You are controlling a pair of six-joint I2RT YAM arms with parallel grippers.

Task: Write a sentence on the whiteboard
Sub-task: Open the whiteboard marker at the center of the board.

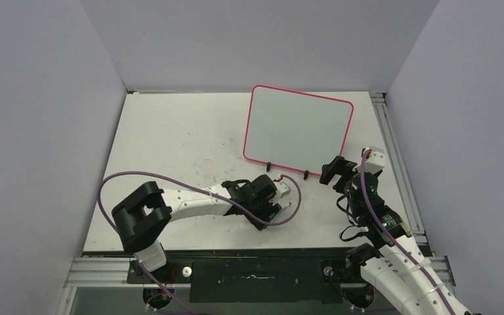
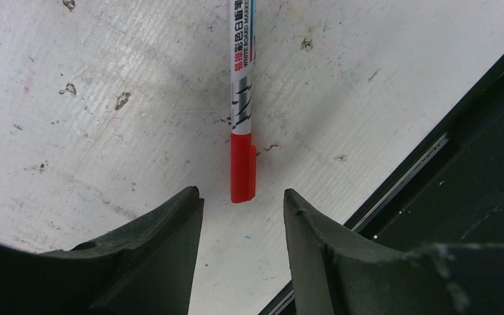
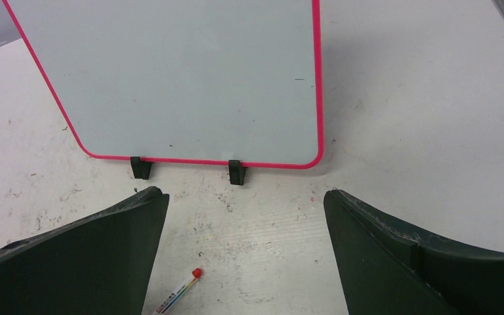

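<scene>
Pickup of the marker (image 2: 242,98) is judged to be the step in hand, since the whiteboard (image 1: 298,128) is blank and no sentence is seen on it. The board is propped at the upper centre-right of the overhead view, at the far side of the table (image 1: 177,138). The marker lies flat on the table below it in that frame.

The left gripper (image 2: 243,207) is held over the marker with its jaws apart and nothing between them. The red cap (image 2: 243,172) sits at centre frame, just ahead of the gap. A good grasp would be made further along, on the printed white barrel, so that the cap is left free to be pulled off. The jaws should be kept square to the barrel and lowered evenly, as a round pen can be rolled aside by one finger touching first. The right gripper (image 3: 243,197) is likewise spread wide and empty, facing the board.

Alignment of the jaws with the pen, and the print on the barrel, are shown only in the left wrist view; the board is not shown there. The bare writing surface and its two black clip feet (image 3: 140,167) are shown plainly in the right wrist view, where the marker appears small at lower left. How both arms stand relative to the board is given only from above, where the pen is hard to pick out beside the purple cable (image 1: 105,190).
</scene>
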